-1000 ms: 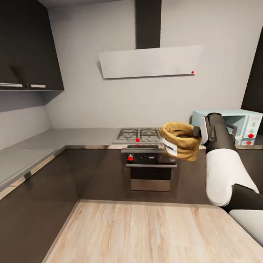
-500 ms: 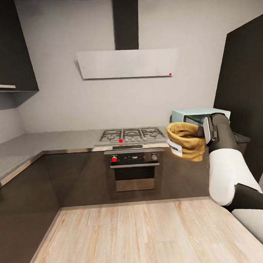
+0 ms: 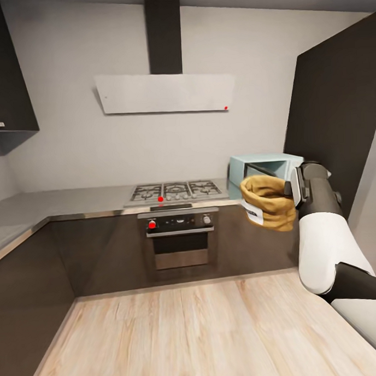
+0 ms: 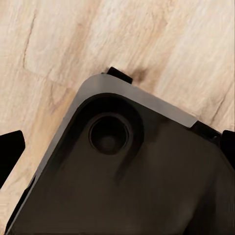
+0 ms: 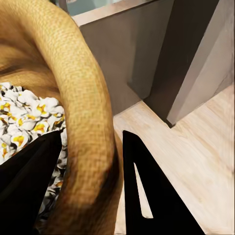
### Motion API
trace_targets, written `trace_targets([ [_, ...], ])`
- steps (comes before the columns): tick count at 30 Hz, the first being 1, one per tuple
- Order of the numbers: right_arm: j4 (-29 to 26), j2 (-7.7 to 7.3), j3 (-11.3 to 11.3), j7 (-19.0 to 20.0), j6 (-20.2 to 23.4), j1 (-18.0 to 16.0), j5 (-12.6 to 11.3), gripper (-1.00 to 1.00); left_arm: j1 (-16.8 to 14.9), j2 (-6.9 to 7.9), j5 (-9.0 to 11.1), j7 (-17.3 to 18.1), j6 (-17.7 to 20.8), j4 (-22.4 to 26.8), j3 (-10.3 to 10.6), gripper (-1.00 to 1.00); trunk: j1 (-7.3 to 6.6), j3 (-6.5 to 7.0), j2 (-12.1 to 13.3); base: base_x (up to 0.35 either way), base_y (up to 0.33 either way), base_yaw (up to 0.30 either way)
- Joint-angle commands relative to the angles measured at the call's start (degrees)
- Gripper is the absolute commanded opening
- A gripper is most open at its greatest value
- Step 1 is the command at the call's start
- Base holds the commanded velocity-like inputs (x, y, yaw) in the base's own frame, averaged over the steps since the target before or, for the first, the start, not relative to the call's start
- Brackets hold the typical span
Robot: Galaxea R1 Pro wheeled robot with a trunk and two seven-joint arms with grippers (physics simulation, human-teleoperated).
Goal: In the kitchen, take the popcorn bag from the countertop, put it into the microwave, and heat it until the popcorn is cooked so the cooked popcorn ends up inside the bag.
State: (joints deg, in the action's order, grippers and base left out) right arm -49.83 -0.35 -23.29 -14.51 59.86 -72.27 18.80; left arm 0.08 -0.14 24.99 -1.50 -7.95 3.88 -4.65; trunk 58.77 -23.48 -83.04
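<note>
Beyond my raised right arm, the long grey countertop [image 3: 73,201] carries the steel gas hob [image 3: 174,192] and, nearer my arm, the mint-blue microwave [image 3: 263,165].

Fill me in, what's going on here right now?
The right hand is carrying the bag in the air, one finger inside the rim and one outside, and popcorn shows in it. The robot stands on the wood floor, facing the hob and oven. The microwave sits on the countertop beside the hob, just behind the bag, its door seemingly open. The left wrist camera looks down at the floor and a dark part of the robot.
</note>
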Motion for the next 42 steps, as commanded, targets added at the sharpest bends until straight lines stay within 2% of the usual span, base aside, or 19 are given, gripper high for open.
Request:
trace_targets([
  [1, 0.0, 0.00, 0.0, -0.5, 0.1, -0.1, -0.2, -1.00, 0.0, -0.15, -0.5, -2.3, 0.0, 0.1, -0.4, 1.00, -0.04, -0.06, 0.0, -0.338, 0.000, 0.000],
  [4, 0.0, 0.00, 0.0, -0.4, 0.1, -0.1, -0.2, -1.00, 0.0, -0.20, -0.6, -4.3, 0.0, 0.1, -0.4, 1.00, -0.04, -0.06, 0.0, -0.338, 0.000, 0.000],
  [12, 0.0, 0.01, 0.0, -0.6, 0.1, 0.0, -0.1, -1.00, 0.0, -0.13, -0.7, -4.5, -0.1, 0.2, -0.4, 1.00, -0.04, -0.06, 0.0, -0.275, 0.000, -0.090],
  [36, 0.0, 0.00, 0.0, -0.6, 0.1, -0.1, -0.2, -1.00, 0.0, -0.30, -0.8, -4.4, -0.1, 0.3, -0.4, 1.00, -0.04, -0.06, 0.0, -0.004, 0.000, -0.295],
  [39, 0.0, 0.00, 0.0, -0.6, 0.1, -0.1, -0.2, -1.00, 0.0, -1.27, -0.9, -4.5, -0.1, 0.2, -0.3, 1.00, -0.04, -0.06, 0.0, 0.000, 0.000, -0.297],
  [42, 0.0, 0.00, 0.0, -0.6, 0.1, -0.1, -0.3, -1.00, 0.0, -1.58, -0.9, -4.5, 0.0, 0.2, -0.2, 1.00, -0.04, -0.06, 0.0, 0.044, 0.000, -0.297],
])
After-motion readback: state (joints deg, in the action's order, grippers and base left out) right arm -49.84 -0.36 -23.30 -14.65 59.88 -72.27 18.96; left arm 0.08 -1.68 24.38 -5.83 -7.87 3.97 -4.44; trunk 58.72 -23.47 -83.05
